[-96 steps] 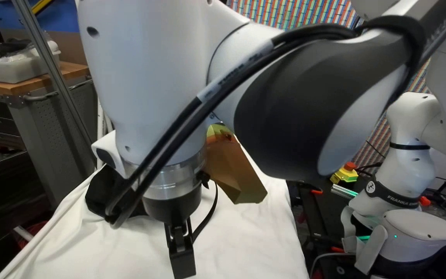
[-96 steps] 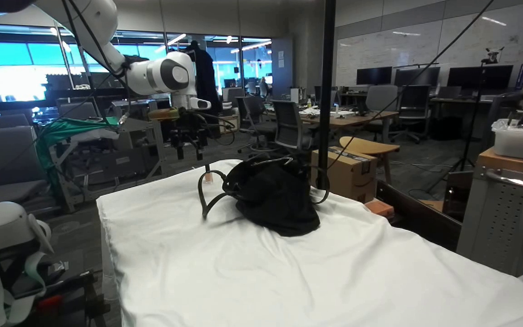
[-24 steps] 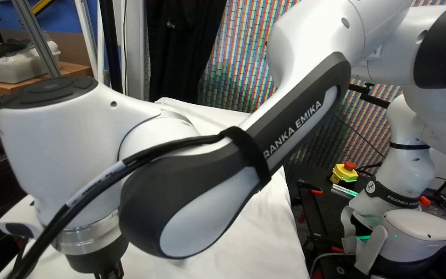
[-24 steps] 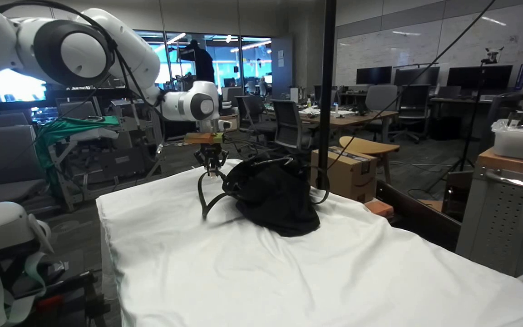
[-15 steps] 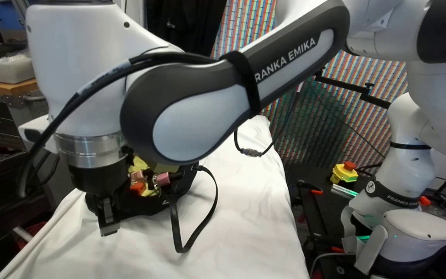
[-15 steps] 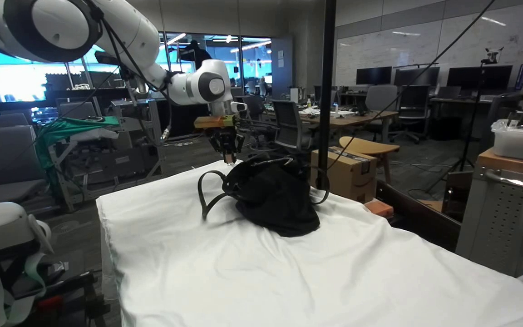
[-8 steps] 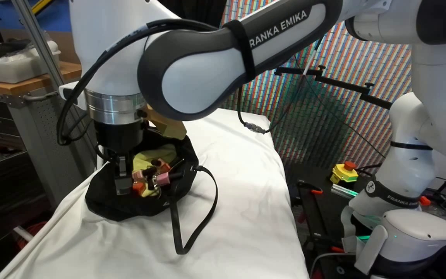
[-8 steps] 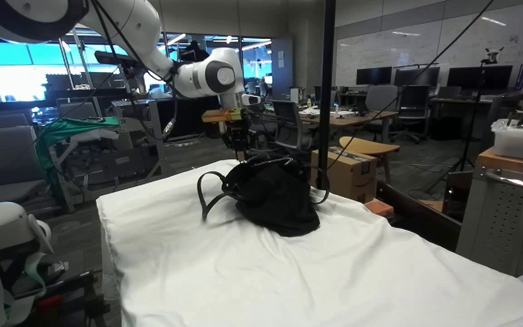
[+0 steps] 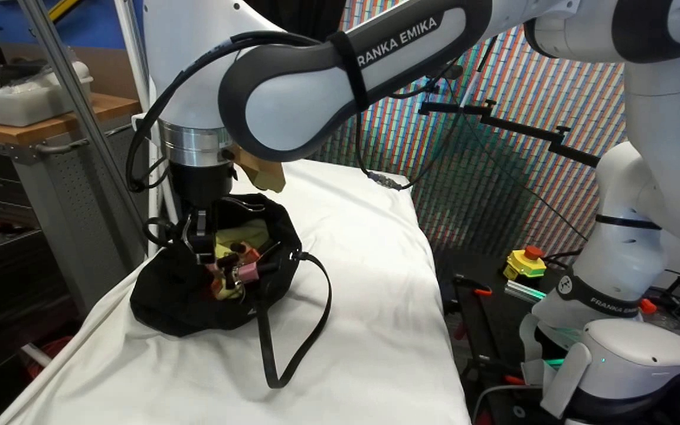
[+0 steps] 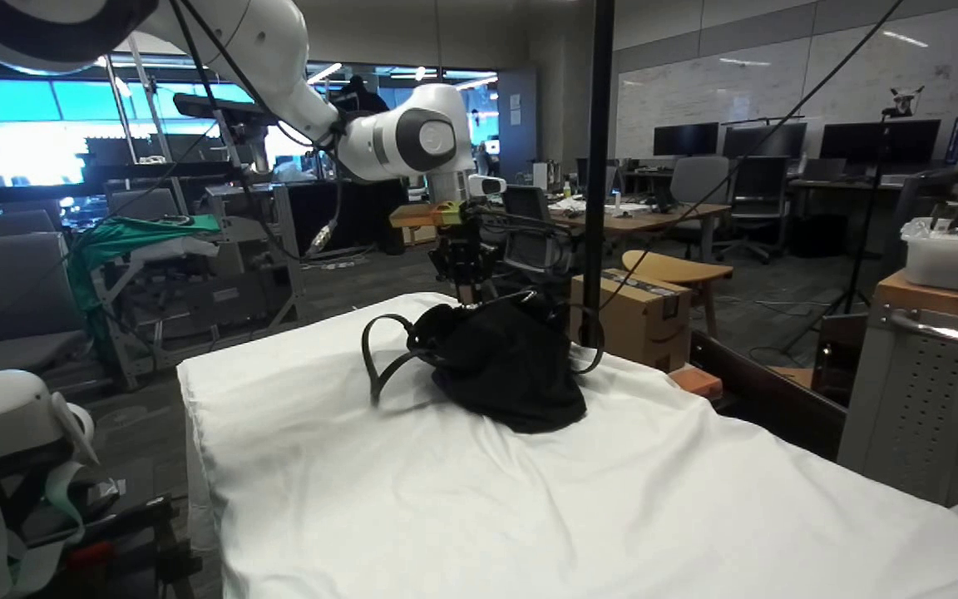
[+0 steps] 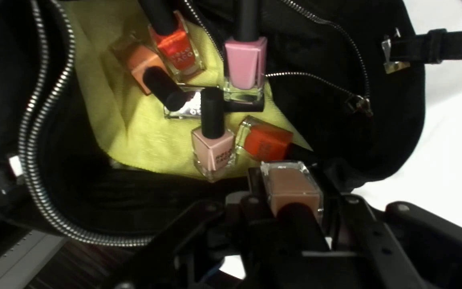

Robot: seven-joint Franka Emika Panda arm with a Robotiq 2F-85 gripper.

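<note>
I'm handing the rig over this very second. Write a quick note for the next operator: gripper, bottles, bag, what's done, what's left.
Gripper: holding the brown bottle at the mouth of the black bag; how deep is hard to tell.
Bag position: open, on the white cloth.
In the bag, around its yellow fabric: orange bottle, red bottle, pink bottle, silvery bottle, pale pink bottle, orange-red bottle.
Done: brown bottle gripped and at the bag; six others lie inside.
Left: brown bottle not yet released.
</note>
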